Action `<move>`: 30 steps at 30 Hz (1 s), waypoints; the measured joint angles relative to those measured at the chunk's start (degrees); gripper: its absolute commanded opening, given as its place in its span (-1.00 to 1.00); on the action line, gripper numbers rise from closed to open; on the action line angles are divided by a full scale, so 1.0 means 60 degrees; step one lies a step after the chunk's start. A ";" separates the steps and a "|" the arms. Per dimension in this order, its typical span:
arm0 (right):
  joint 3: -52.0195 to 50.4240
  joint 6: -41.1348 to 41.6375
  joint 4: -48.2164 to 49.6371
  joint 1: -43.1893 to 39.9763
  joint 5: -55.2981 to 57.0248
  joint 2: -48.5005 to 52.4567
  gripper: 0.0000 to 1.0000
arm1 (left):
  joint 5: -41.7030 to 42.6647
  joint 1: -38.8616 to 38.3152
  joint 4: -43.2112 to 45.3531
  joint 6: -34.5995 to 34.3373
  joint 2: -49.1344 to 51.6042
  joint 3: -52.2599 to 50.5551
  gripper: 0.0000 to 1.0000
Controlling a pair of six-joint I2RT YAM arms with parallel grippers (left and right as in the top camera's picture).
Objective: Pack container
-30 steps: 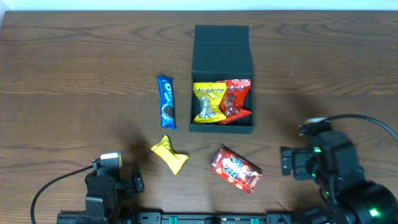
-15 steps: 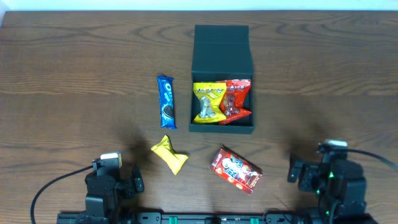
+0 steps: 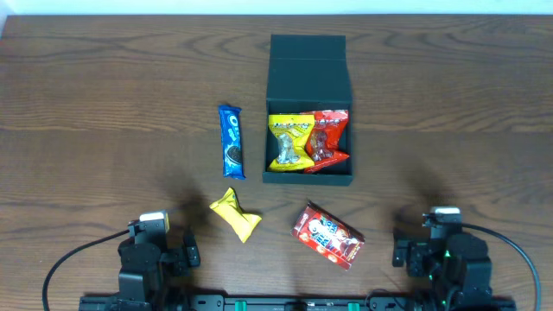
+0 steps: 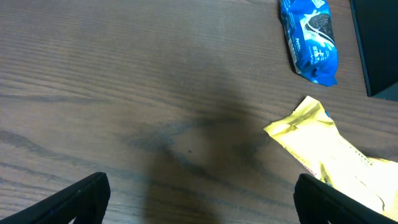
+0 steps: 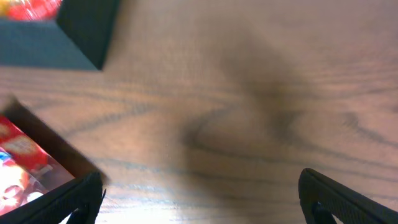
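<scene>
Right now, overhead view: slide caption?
Container holds two packets; blue pack, yellow wrapper, red pouch outside; left gripper, right gripper open.

Blue packet (image 3: 232, 142), yellow packet (image 3: 235, 214), red packet (image 3: 327, 235) lie on wooden table (image 3: 104, 112).

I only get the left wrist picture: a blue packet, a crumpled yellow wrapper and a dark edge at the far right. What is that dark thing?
Observer: It is the side of a box with its lid flipped open. Overhead, a yellow packet and a red packet lie inside it.
Visitor: Is anything else left out on the table?
Observer: Yes, a red snack packet lies in front of the box, to the right of your yellow wrapper.
Visitor: And the other arm?
Observer: The right gripper is low at the near right edge, open and empty, touching nothing.
</scene>
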 measured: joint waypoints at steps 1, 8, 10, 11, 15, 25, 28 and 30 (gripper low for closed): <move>-0.0131 -0.0015 -0.0004 0.0000 0.0000 0.0000 0.98 | 0.0004 0.0000 0.0000 0.0000 0.0000 0.0000 0.91; -0.0382 -0.0047 0.0109 0.0000 -0.0007 -0.0004 0.98 | 0.0004 0.0000 0.0000 0.0000 0.0000 0.0000 0.91; -0.0382 -0.0055 0.0113 0.0000 -0.0007 -0.0004 0.98 | 0.0000 0.0000 0.0000 0.0000 0.0000 0.0000 0.91; -0.0382 -0.0058 0.0113 0.0000 -0.0007 -0.0004 0.98 | 0.0000 0.0000 0.0000 0.0000 0.0000 0.0000 0.91; -0.0382 -0.0087 0.0117 0.0000 -0.0007 -0.0004 0.98 | 0.0000 0.0000 0.0000 0.0000 0.0000 0.0000 0.91; -0.0382 -0.0117 0.0120 0.0000 -0.0007 -0.0004 0.98 | 0.0000 0.0000 0.0000 0.0000 0.0000 0.0000 0.91; -0.0382 -0.0117 0.0120 0.0000 -0.0007 -0.0004 0.99 | 0.0004 0.0000 0.0000 0.0000 0.0000 0.0000 0.91; -0.0382 -0.0117 0.0120 0.0000 -0.0007 -0.0004 0.99 | 0.0000 0.0000 0.0000 0.0000 0.0000 0.0000 0.91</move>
